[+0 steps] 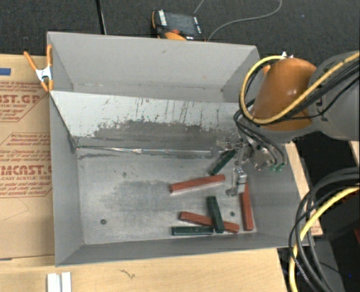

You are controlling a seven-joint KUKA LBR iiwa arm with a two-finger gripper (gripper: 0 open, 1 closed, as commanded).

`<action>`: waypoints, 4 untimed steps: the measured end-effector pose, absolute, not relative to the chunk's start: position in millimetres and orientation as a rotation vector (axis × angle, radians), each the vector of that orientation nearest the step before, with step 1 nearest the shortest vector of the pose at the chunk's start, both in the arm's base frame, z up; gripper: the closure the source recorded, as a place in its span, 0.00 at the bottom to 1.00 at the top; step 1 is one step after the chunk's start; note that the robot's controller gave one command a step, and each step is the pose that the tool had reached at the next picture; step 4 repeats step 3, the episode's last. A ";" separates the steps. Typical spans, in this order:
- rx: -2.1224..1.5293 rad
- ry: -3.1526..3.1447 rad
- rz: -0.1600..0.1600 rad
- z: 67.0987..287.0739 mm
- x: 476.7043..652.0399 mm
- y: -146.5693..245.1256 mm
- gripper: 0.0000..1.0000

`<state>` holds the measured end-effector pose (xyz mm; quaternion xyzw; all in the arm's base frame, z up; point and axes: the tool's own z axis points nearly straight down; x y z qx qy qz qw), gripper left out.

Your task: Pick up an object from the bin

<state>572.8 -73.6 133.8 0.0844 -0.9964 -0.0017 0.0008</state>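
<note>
- Looking down into the grey bin [137,199]: the arm comes in from the right, with its orange cover [283,93] and looped yellow cables above the bin's right wall.
- The gripper [239,169] is low over the floor at the right side, near the foot of the sloped back wall.
- Gripper state: its opening is lost in wrist hardware and cables, so I cannot tell how far open it is, or whether it has hold of anything.
- Nearest thing: a short green stick [223,162], tilted, just left of the gripper and touching or nearly touching it. Whether it is gripped or only lies against the gripper cannot be told.
- Just below that lies a long red stick [198,185], flat on the floor and slanting up to the right, its right end close under the gripper.
- A second red stick [247,210] lies lengthwise along the right wall, its upper end just beneath the gripper.
- The remaining sticks form a loose heap [207,221] near the front right corner, green and red crossing each other.
- Judgement: all the sticks lie in the right half, probably why the arm works so near its own wall. The tilted green stick looks the likeliest pick.
</note>
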 end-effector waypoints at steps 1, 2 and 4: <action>0.306 -3.125 -0.005 66.7 578.0 -34.6 0.00; 0.302 -3.130 0.000 70.7 579.1 -37.2 1.00; 0.526 -3.108 0.003 232.6 569.6 -23.4 1.00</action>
